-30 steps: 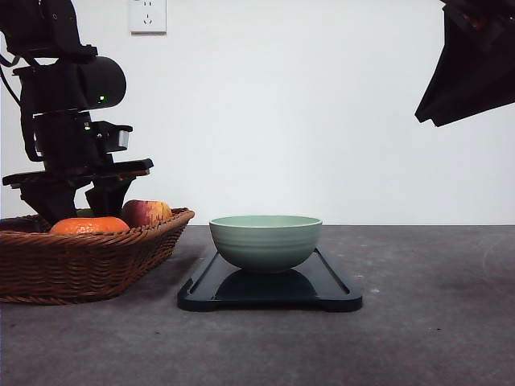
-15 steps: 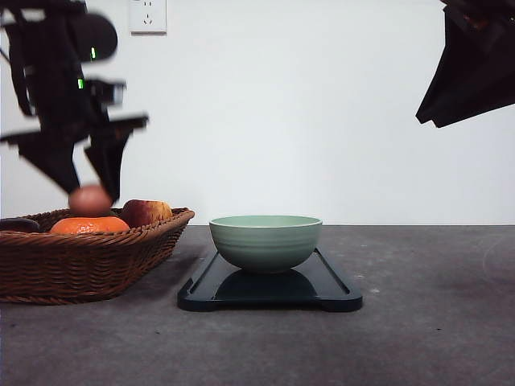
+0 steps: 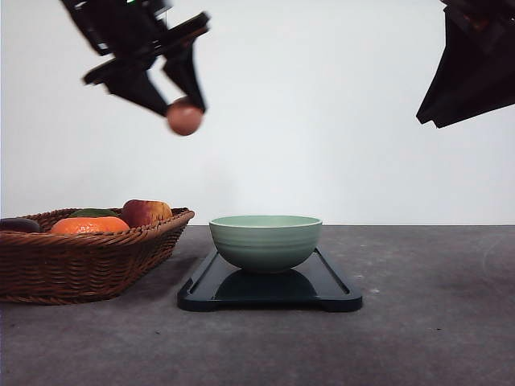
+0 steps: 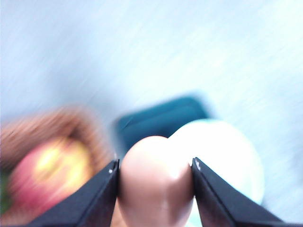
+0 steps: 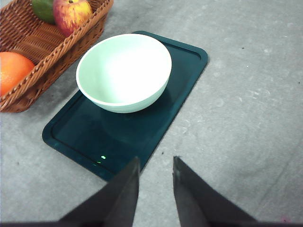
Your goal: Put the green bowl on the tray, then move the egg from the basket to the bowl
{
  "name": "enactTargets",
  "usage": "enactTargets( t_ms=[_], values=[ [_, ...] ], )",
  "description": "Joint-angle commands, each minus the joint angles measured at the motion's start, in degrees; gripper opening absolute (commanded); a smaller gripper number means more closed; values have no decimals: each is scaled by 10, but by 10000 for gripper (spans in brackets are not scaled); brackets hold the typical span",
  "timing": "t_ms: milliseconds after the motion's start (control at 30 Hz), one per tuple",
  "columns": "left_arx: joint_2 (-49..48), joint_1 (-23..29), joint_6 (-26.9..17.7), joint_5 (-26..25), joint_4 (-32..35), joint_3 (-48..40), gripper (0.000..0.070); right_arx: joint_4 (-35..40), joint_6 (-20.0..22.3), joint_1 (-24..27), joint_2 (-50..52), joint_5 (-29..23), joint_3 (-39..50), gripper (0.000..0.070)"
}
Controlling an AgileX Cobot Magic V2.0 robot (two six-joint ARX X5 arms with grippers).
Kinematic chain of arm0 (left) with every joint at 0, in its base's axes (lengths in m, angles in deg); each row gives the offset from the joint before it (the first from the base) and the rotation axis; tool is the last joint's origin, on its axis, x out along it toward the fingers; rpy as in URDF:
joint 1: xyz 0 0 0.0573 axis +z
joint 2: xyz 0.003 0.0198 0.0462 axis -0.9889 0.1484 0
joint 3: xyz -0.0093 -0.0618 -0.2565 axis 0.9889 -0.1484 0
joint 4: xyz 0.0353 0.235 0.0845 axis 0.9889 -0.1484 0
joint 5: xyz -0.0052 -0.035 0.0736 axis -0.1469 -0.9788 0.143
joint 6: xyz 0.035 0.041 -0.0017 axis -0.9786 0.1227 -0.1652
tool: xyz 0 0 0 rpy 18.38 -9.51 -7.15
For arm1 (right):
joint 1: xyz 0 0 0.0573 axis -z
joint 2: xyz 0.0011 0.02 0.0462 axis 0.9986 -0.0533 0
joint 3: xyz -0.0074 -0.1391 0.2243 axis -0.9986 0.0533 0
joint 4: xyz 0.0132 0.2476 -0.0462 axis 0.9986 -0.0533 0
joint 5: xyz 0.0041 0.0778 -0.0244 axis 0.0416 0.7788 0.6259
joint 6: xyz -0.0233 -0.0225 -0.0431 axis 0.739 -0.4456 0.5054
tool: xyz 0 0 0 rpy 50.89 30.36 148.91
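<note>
The brownish-pink egg (image 3: 185,121) hangs high in the air, up and to the left of the green bowl (image 3: 265,241), with my left gripper (image 3: 183,108) shut on it. In the left wrist view the egg (image 4: 156,189) sits between the two black fingers, with the blurred bowl (image 4: 227,156) and tray (image 4: 161,120) beyond. The bowl stands upright and empty on the dark tray (image 3: 338,293). The wicker basket (image 3: 80,261) lies left of the tray. My right gripper (image 5: 156,163) hovers above the table by the tray's near edge, open and holding nothing.
The basket holds an orange (image 3: 88,226), a red-yellow apple (image 3: 145,212) and a green fruit (image 5: 41,9). My right arm (image 3: 471,64) hangs at the upper right. Bare grey table (image 3: 434,322) spreads right of the tray.
My left gripper has lifted the egg out of the basket and carried it up and to the right, toward the bowl. The right arm, bowl and tray have not moved.
</note>
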Motion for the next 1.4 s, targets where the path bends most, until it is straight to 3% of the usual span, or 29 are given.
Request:
enactTargets(
  t_ms=[0, 500, 667, 833, 1367],
  values=[
    [24, -15, 5, -3, 11, 13, 224, 4, -2, -3, -5, -1, -2, 136],
    [153, -86, 4, 3, 96, 13, 228, -11, 1, -3, -5, 1, -2, 136],
    [187, -100, -18, 37, 105, 13, 229, -17, 1, -3, -5, 1, -2, 136],
    [204, -111, -39, 58, 115, 13, 230, -24, 1, -3, -5, 1, -2, 136],
    [237, -116, -41, 65, 123, 13, 243, -29, 1, -3, -5, 1, -2, 136]
  ],
)
